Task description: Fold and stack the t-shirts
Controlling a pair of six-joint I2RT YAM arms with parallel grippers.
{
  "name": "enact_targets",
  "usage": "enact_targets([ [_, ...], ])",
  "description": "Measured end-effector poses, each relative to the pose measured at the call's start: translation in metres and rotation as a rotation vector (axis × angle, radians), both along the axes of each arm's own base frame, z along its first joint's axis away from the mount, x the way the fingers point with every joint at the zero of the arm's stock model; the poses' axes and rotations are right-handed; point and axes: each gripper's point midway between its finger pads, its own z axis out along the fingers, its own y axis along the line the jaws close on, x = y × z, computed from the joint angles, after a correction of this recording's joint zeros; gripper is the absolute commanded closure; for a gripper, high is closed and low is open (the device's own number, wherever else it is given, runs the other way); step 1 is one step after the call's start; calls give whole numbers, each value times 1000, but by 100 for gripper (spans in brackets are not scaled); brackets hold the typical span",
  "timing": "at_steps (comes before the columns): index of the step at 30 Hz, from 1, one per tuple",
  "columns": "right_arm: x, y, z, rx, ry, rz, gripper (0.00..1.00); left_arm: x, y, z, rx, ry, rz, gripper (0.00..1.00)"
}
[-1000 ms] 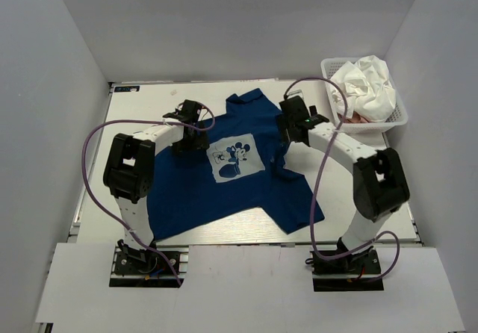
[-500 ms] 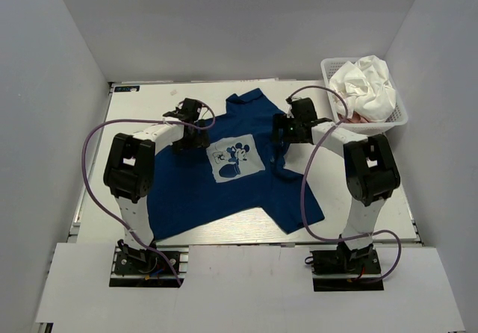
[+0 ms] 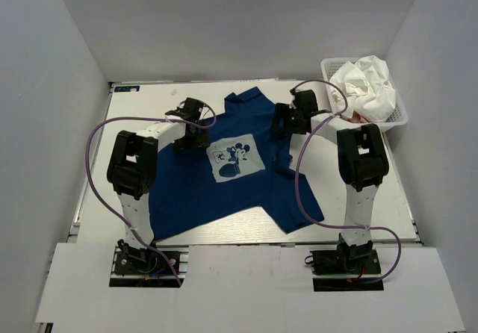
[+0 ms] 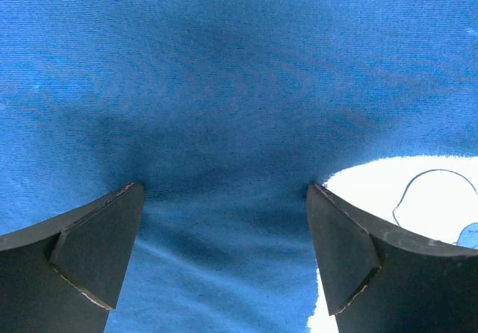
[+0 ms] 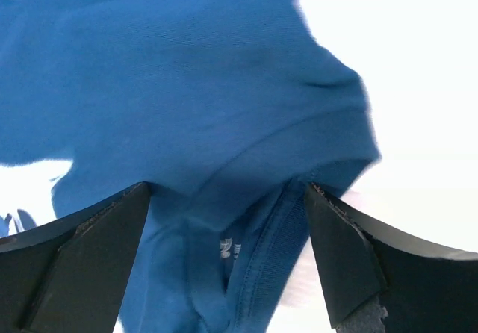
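Observation:
The navy blue t-shirt [image 3: 246, 195] lies spread on the table, its pale mouse print [image 3: 237, 161] facing up. My left gripper [image 3: 194, 140] [image 4: 224, 191] stands open just left of the print [image 4: 426, 191], its fingertips [image 4: 104, 236] down on the blue cloth. My right gripper [image 3: 281, 133] [image 5: 228, 191] is open over the shirt's right edge, with the collar and its label [image 5: 228, 249] between the jaws. The white t-shirt [image 3: 367, 83] sits crumpled in the basket, and a bit of the pink one [image 3: 357, 117] shows under it.
The white mesh basket [image 3: 400, 116] stands at the back right corner of the table. Grey walls close in the left, back and right sides. Purple cables loop off both arms.
My right arm has swung back and leftward, bringing its open gripper over the shirt's collar. The left arm and the shirt have barely moved.

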Motion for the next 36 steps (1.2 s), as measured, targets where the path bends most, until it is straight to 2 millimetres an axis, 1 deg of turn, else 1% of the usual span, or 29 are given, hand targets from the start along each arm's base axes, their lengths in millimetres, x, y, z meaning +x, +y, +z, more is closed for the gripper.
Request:
enact_targets([
  [2,7,-10,0,-13,10,-46,10,1,2,0,8,-2,5,0],
  [7,30,-44,-2,-57,44,-176,10,5,3,0,16,-8,8,0],
  [11,49,-73,-4,-106,53,-241,10,11,2,1,21,-10,3,0],
  [13,57,-84,-5,-133,50,-249,10,14,1,1,25,-8,-1,0],
  [15,59,-92,-4,-167,52,-228,10,17,0,2,26,-10,-9,0],
  [18,53,-93,-2,-209,65,-182,10,22,-1,2,26,-15,-16,0],
  [19,48,-90,-1,-206,63,-155,10,23,-2,2,24,-14,-20,0],
  [20,38,-86,3,-200,67,-129,10,23,-3,2,21,-14,-22,0],
  [21,28,-82,7,-189,69,-107,10,23,-3,2,20,-14,-25,0],
  [22,12,-76,12,-175,74,-83,10,24,-4,1,16,-14,-27,0],
  [24,-16,-62,31,-142,70,-42,10,24,-5,1,9,-15,-30,0],
  [26,-37,-48,55,-102,25,-15,10,24,-6,1,3,-16,-32,0],
  [28,-63,-38,70,-73,-4,6,10,24,-8,1,1,-16,-35,0],
  [29,-76,-35,72,-63,-4,11,10,23,-8,1,0,-18,-36,0],
  [30,-91,-35,71,-57,3,12,10,23,-8,0,-2,-22,-37,0],
  [32,-115,-40,57,-62,46,0,10,20,-9,1,-6,-24,-39,0],
  [34,-139,-50,33,-86,119,-21,10,17,-8,1,-7,-23,-41,0],
  [36,-162,-58,10,-110,194,-38,15,16,-9,1,-8,-23,-43,0],
])
